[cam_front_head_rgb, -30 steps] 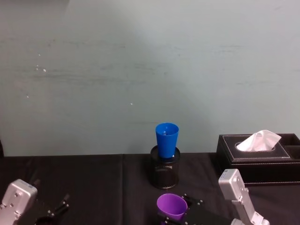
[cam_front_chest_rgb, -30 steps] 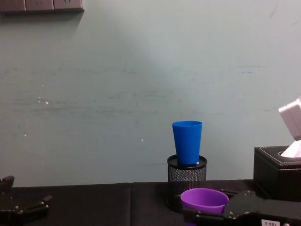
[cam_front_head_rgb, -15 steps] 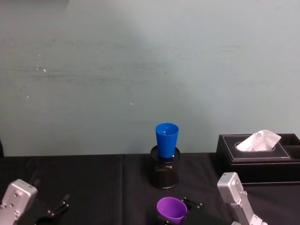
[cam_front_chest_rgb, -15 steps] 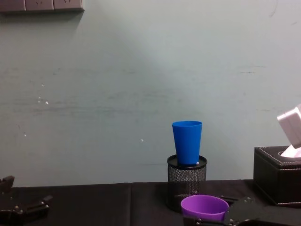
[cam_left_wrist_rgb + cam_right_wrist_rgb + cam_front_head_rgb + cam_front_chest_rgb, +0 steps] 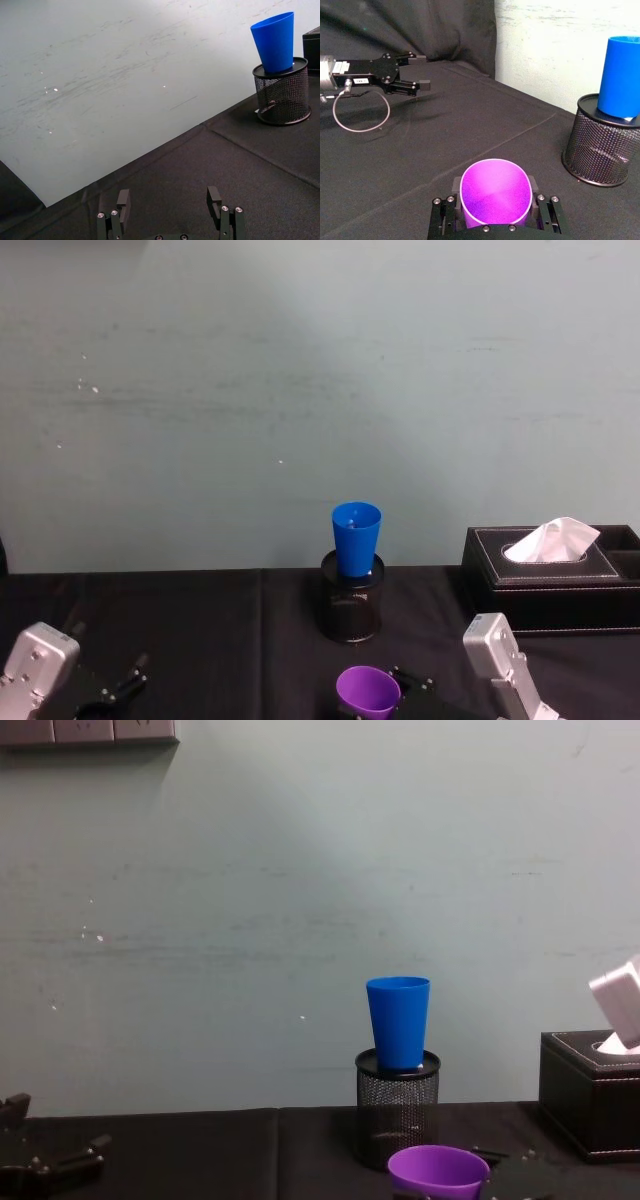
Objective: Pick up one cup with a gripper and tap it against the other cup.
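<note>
Right wrist view: right gripper has its jaws clamped on the purple cup, upright between them for carrying. Blue cup stands ahead of the jaws on top of the mesh holder, well apart. Left gripper idles, jaws spread.

Right hand clamped around the purple cup, a finger on each side, open mouth facing the camera. Beyond it the blue cup stands upright on top of the black mesh pen holder on the dark worktop. Left hand sits well apart, fingers spread.
</note>
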{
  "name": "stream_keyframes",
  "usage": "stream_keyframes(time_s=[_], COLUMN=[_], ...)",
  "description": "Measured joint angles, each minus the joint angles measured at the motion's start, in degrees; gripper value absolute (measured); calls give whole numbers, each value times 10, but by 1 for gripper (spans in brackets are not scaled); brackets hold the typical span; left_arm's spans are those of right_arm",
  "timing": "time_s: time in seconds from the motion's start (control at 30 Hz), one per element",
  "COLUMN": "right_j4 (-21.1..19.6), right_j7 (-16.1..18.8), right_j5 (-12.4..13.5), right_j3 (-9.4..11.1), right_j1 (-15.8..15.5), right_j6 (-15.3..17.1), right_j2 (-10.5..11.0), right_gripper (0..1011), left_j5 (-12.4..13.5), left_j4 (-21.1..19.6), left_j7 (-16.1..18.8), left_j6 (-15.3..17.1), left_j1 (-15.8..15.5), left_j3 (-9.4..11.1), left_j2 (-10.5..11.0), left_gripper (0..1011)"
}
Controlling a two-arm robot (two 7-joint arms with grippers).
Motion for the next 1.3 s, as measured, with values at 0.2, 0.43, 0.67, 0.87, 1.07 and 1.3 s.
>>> stream_keyframes(time_s=[0.2,0.43,0.67,0.87,1.07,1.3], right_j4=[11,13,12,11,11,8], right_j7=[4,5,4,4,4,4], right_j5=[0,1,1,1,1,0], right_j3=[0,1,0,0,0,0], right_j1=[3,4,4,4,4,2], right_j6=[0,0,1,1,1,-4], right_j2=[-5,-5,-5,-5,-5,-4], right_gripper=[735,735,838,976,1004,1004], left_j5=[0,0,0,0,0,0], left_j4=[0,0,0,0,0,0], left_j7=[0,0,0,0,0,0], left_j6=[0,0,0,0,0,0], left_j1=[0,0,0,0,0,0], left_j3=[0,0,0,0,0,0], left_j2=[0,0,0,0,0,0], left_gripper=[1000,1000,1000,1000,1000,1000])
